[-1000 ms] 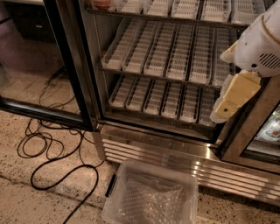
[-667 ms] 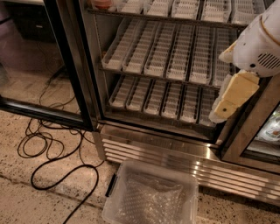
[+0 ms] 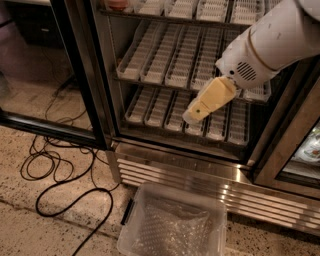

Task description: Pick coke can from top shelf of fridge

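From the 1 o'clock corner the smooth white arm point(image 3: 272, 42) slants down toward centre. It ends in the gripper point(image 3: 206, 100), a pale yellow, blocky wedge pointing to 7 o'clock before the lower racks of the fridge point(image 3: 200, 175). Whether the gripper is wide or closed, I cannot tell. Between 11 and 12 o'clock, at the very top edge, the reddish coke can point(image 3: 116, 4) sits on the top shelf point(image 3: 175, 19), well apart from the gripper. White slotted trays point(image 3: 180, 62) line dark wire racks. Ribbed stainless steel forms the base, and at 6 o'clock stands a clear plastic bin point(image 3: 175, 225).
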